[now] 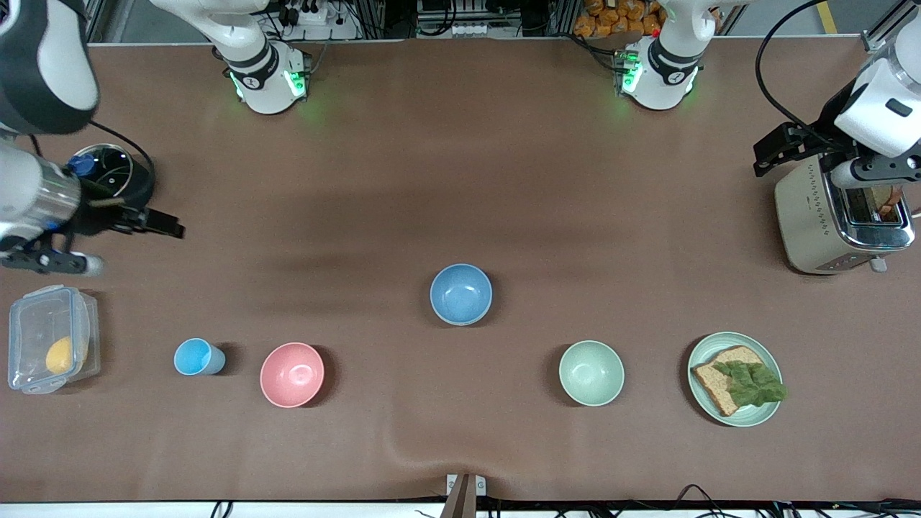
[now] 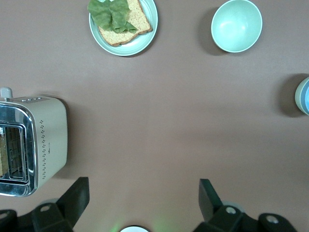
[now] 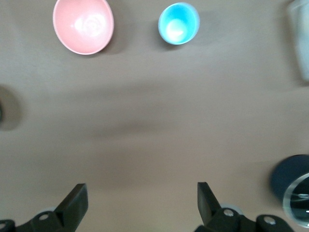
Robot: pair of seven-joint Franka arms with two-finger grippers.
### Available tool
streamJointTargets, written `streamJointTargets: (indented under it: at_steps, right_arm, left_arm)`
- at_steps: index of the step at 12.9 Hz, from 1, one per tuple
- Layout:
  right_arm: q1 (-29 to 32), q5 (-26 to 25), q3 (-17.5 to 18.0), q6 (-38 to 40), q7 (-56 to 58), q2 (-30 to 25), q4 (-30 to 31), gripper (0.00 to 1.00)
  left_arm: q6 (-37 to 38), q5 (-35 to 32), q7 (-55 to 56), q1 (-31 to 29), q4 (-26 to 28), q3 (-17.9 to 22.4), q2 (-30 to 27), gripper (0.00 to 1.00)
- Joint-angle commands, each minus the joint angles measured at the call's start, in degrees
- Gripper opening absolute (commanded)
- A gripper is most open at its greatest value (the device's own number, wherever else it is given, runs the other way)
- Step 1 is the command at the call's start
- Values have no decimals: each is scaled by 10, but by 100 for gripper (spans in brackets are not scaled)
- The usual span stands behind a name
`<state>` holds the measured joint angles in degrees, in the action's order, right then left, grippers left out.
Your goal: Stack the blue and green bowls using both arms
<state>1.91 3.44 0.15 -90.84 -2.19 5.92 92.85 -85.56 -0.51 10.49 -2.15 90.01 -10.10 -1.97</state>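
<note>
Pink bowl (image 1: 292, 374) and green bowl (image 1: 591, 373) nearest, blue bowl (image 1: 461, 293) between, unobstructed, both tools spread open, empty

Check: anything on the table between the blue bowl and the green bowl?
Nothing. In the front view the stretch between the blue bowl and the green bowl is bare brown table; the left wrist view shows the same.

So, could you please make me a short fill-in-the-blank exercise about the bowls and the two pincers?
1. The blue bowl lies ____ from the front camera than the green bowl.
2. The pink bowl stands beside the small light-blue ____.
3. The left pincer hangs beside the toaster with its jaws ____.
4. The right pincer holds ____.

Missing words: farther; cup; open; nothing
</note>
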Motion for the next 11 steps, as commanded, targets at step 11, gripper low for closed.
streamJointTargets:
  at_steps: [11]
  right_arm:
    - [-14,-47,-12,56,31,-28,-70,100]
  left_arm:
    - [4,5,-9,17,-10,19,6,100]
